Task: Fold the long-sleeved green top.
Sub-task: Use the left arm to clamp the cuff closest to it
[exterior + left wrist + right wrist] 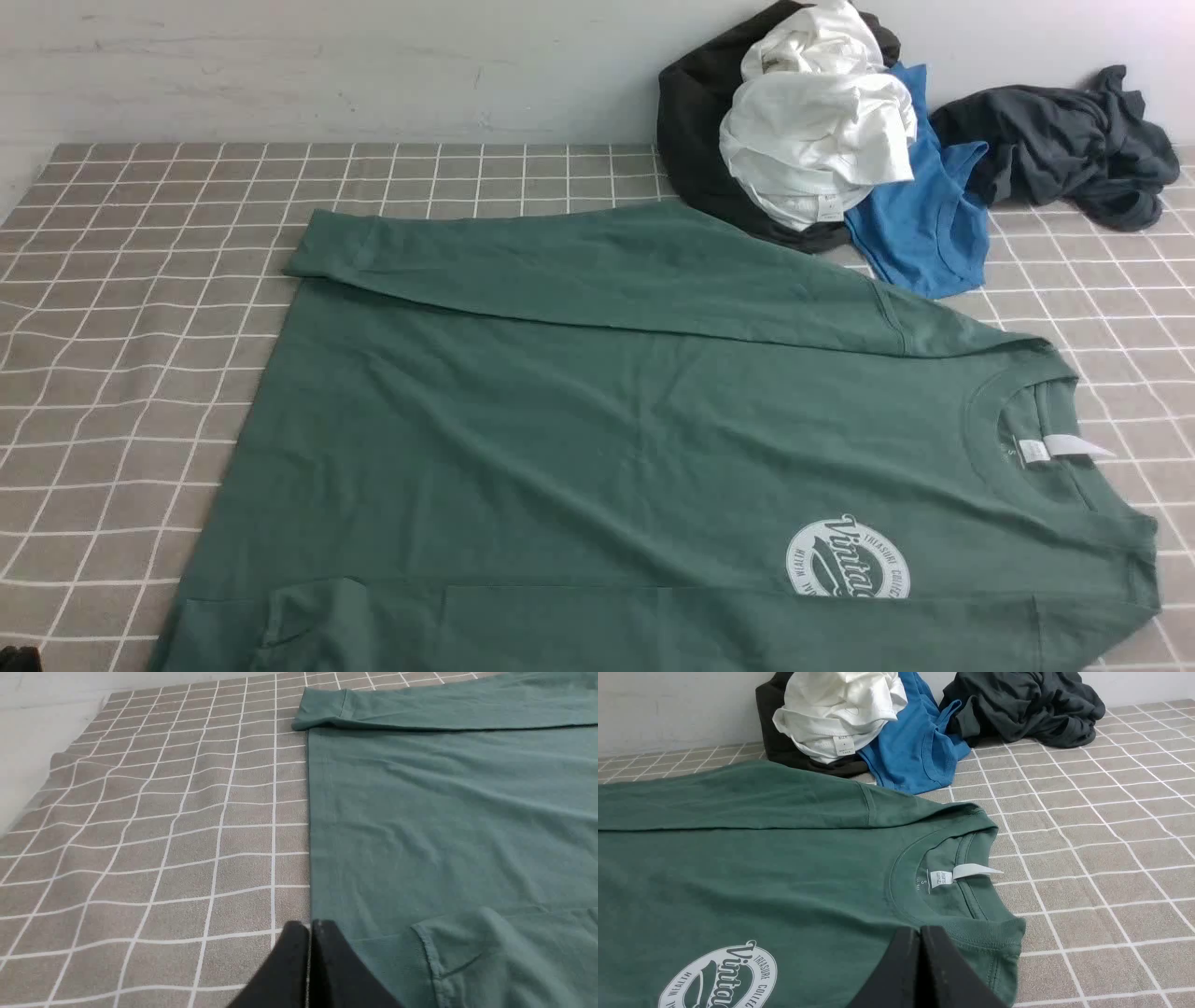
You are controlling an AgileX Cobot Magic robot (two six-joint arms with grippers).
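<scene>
Green long-sleeved top (597, 420) spread flat on the checked table (121, 308), sleeves (597, 271) folded across it, left hand (309, 927) closed in the air clear of its hem (310, 812), right hand (920, 932) closed in the air short of its near side, other clothes (822, 140) heaped behind

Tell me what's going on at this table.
A two-armed robot is folding a green long-sleeved top that lies flat, logo up, on a checked cloth. The far sleeve and near sleeve are already folded in across the body. The left tool is shut in the air, clear of the near hem corner, and the right tool is shut in the air, well away from the collar. Neither pinches fabric. A white garment, a blue tee and dark garments sit heaped by the wall.
</scene>
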